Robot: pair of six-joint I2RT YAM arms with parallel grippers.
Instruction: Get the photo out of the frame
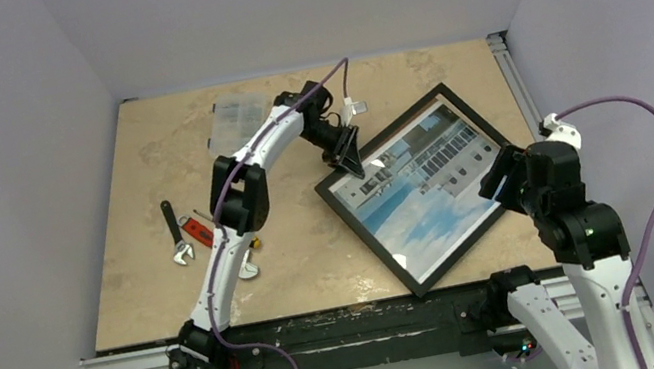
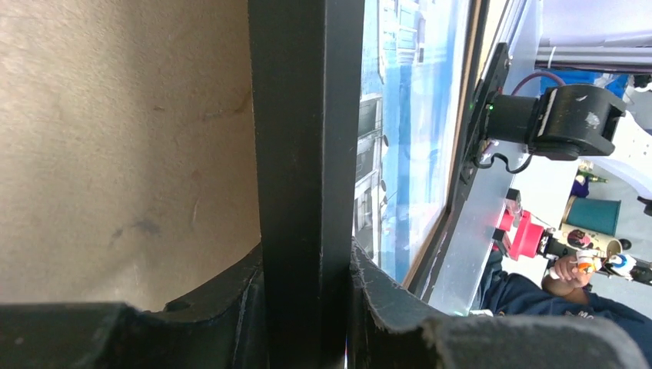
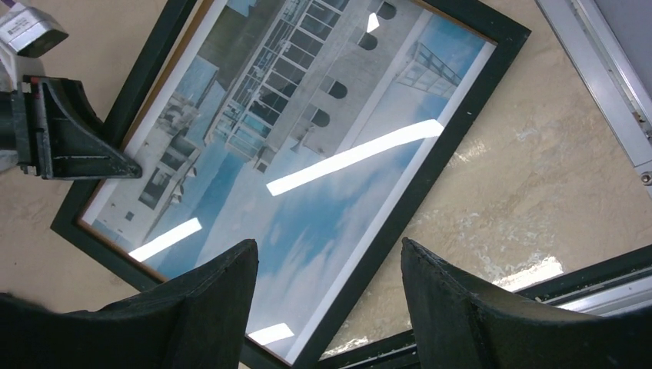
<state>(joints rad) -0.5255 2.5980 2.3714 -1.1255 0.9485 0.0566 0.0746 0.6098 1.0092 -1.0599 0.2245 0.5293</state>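
on the right half of the table point(image 1: 196, 157) lies the frame point(image 2: 307, 154), the photo point(image 3: 307, 177) inside it, face up; left gripper point(image 2: 307, 261) is clamped on its far-left edge; right gripper point(image 3: 329, 261) hovers above the near-right edge, jaws apart, holding nothing

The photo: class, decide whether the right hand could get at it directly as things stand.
Probably not. The right hand hangs open over the frame, but the photo lies face up inside it, seemingly behind glossy glazing. The left hand grips one edge.
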